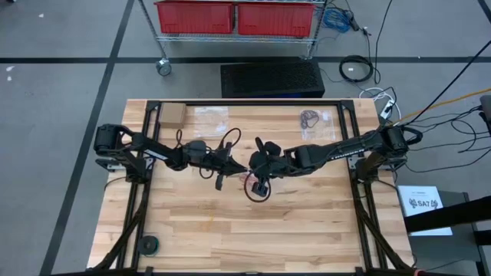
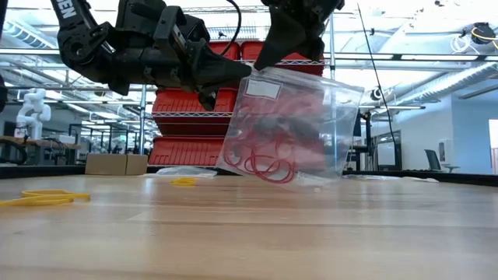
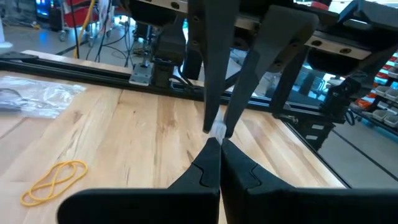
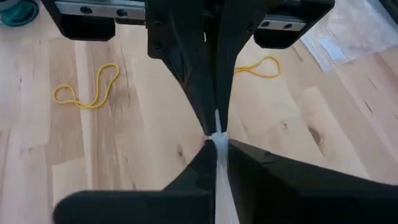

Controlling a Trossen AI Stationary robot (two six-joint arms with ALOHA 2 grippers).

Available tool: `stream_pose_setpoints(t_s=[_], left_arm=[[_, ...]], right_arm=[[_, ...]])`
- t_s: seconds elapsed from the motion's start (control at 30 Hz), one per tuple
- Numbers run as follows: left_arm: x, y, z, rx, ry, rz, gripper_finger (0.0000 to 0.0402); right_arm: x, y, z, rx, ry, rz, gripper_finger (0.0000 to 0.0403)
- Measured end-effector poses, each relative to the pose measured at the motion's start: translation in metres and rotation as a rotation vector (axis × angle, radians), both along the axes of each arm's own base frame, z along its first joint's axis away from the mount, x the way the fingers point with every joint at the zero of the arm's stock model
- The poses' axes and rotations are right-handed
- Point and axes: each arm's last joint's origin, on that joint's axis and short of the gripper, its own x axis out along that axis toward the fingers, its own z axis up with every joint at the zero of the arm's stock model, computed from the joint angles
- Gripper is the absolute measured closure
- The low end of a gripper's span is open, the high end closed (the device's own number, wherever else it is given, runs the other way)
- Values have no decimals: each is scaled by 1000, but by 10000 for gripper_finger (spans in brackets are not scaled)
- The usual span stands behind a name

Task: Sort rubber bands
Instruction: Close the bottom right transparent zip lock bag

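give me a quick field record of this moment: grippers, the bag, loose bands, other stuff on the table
left gripper: shut on the clear bag's top edge
right gripper: shut on the same edge, tip to tip with the left
clear bag: held up between both grippers above mid table, hanging tilted
bag contents: red rubber bands bunched at its low corner
loose bands: yellow rubber bands lying on the wood
other bags: a clear bag with dark bands at the far right of the table, an empty-looking one left of it
cardboard box: far left corner
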Motion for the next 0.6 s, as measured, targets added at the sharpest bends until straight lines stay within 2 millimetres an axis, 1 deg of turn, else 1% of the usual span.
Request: stream_pose_setpoints(t_s=[0.2,0.6], left_arm=[[0,0,0,1,-5,4,401],[0,1,1,1,-10,18,402]], right_arm=[[-1,0,-1,-2,18,-1,395],[-11,1,-8,34,134,-24,400]])
